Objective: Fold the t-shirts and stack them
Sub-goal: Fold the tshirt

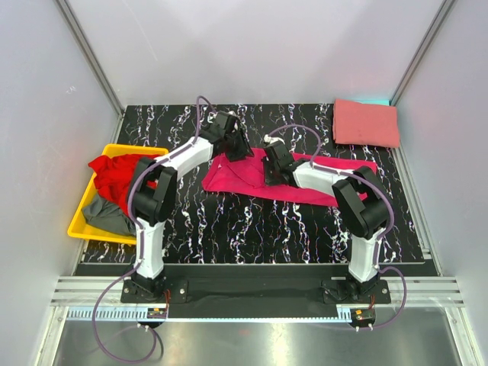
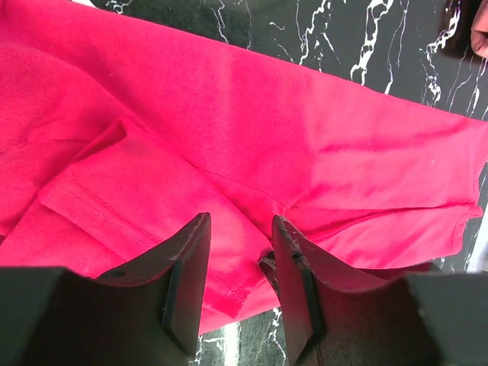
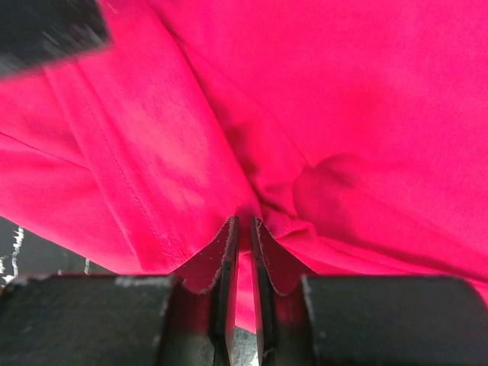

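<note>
Four shirts are in view. The magenta shirt lies spread across the middle of the bench. The salmon shirt sits folded at the far right corner. The red shirt and the grey shirt are heaped in the one yellow bin at the left. Both of the two arms reach over the magenta shirt. The left fingers hang just above it, beside a folded-over hem. They are spread moderately, with cloth showing in the gap, and grip nothing. The right fingers are almost together, with only a thin slit between them. They pinch a bunched fold of the magenta shirt at their tips, and creases run out from the pinch.
</note>
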Tool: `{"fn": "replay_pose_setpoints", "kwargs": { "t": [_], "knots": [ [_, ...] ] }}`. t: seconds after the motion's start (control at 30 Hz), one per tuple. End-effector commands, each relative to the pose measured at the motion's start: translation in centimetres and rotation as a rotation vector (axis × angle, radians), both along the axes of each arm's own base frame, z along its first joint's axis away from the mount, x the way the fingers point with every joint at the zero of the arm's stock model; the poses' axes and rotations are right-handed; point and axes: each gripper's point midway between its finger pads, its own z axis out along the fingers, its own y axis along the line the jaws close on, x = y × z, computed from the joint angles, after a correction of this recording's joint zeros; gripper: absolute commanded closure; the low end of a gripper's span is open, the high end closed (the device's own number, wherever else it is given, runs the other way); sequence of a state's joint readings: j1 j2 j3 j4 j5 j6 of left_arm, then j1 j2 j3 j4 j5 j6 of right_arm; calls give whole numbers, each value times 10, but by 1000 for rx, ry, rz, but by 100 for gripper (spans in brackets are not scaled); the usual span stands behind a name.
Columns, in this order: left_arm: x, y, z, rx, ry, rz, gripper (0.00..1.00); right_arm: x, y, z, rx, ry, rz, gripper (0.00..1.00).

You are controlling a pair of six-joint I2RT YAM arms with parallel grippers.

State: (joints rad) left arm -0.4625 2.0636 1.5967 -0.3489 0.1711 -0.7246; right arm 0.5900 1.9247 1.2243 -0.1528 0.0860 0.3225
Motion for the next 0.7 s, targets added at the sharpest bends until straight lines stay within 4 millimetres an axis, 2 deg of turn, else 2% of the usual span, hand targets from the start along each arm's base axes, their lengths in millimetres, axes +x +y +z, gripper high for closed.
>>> {"fn": "replay_pose_setpoints", "kwargs": {
  "t": [0.0,0.03,0.1,0.13,0.2,0.23,0.37,0.47,0.57,0.6,0.67],
  "knots": [
    [24,2,15,0,-78,22,58,2,0,2,21,-17,-29,82],
    [26,6,2,24,-57,38,58,3,-2,4,17,-26,-38,82],
    [34,10,-5,42,-55,55,58,2,-6,2,6,-28,-47,82],
    [40,17,-18,64,-39,76,57,2,-7,4,5,-34,-51,82],
    [50,19,-21,55,-31,89,57,1,-8,4,1,-31,-54,82],
    [54,23,-34,53,-9,95,57,1,-8,3,2,-29,-55,82],
    [67,25,-48,21,16,105,57,6,-2,15,30,-46,-57,77],
    [81,31,-41,3,-9,113,57,10,0,32,48,-72,-66,74],
    [101,34,-18,-58,-67,106,56,17,3,65,73,-119,-67,69],
    [112,33,-1,-83,-110,101,55,14,1,71,69,-113,-65,68],
    [125,36,10,-107,-145,79,53,12,1,94,89,-135,-63,66]
  ]
}}
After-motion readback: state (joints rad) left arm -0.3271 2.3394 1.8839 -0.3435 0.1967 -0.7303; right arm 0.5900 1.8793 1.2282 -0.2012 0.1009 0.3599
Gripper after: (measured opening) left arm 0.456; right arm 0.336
